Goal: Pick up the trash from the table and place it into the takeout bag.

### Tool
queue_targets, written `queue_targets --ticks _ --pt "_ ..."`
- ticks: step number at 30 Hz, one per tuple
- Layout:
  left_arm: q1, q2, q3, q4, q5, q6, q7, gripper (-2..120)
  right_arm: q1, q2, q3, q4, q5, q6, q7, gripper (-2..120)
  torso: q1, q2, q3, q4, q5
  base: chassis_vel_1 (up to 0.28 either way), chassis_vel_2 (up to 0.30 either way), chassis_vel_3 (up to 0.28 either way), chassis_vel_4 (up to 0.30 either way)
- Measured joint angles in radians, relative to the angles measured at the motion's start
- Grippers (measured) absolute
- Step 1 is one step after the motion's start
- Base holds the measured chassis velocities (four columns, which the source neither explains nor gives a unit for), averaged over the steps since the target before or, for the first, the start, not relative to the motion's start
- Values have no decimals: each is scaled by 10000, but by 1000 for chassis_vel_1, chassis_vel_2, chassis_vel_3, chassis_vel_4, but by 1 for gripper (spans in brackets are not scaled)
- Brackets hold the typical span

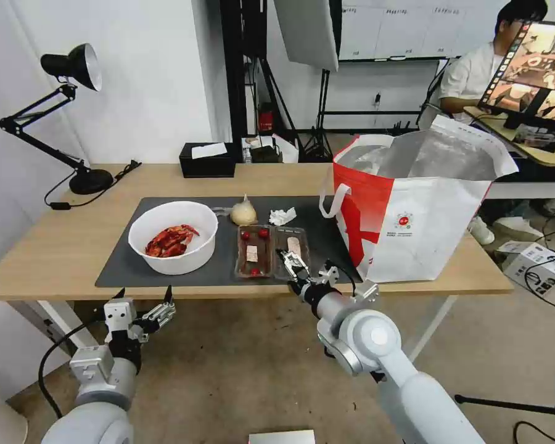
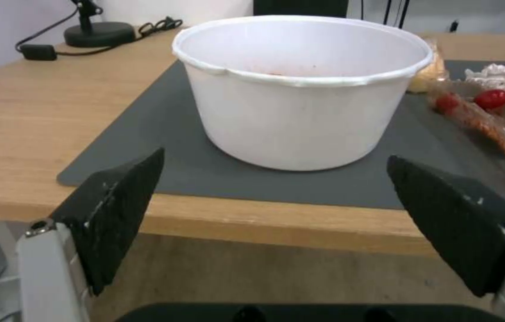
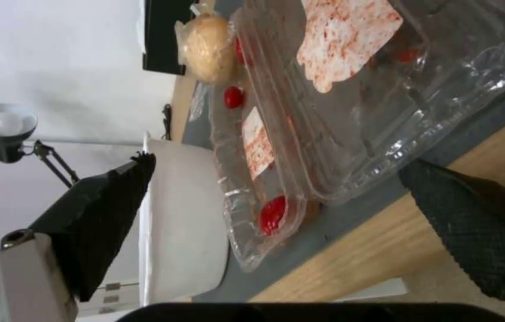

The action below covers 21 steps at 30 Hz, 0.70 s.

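Observation:
On the table (image 1: pixel 55 246) a dark grey mat (image 1: pixel 126 265) carries the trash. A white bowl (image 1: pixel 173 237) of red crayfish shells stands at its left. A clear clamshell box (image 1: pixel 270 251) with red tomatoes lies in the middle. Behind them are a knotted beige-filled plastic bag (image 1: pixel 243 213) and a crumpled tissue (image 1: pixel 282 216). The takeout bag (image 1: pixel 413 216) stands open on the right. My right gripper (image 1: pixel 293 262) is open at the clamshell's (image 3: pixel 354 112) near edge. Below the table's front edge, my left gripper (image 1: pixel 143 295) is open and faces the bowl (image 2: pixel 300 103).
A black tissue box (image 1: pixel 208 160) sits at the table's back edge. A black desk lamp (image 1: pixel 91 180) with its cable stands at the back left. Behind the takeout bag is a desk with a monitor (image 1: pixel 539 68). Open floor lies below the front edge.

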Motion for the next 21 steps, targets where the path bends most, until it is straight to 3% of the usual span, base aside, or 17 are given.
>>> queue_targets --ticks 21 --pt "-133 109 29 133 -226 -12 -218 100 204 193 -90 -165 -240 -11 -22 100 0 0 -1 0 0 0 0 0 0"
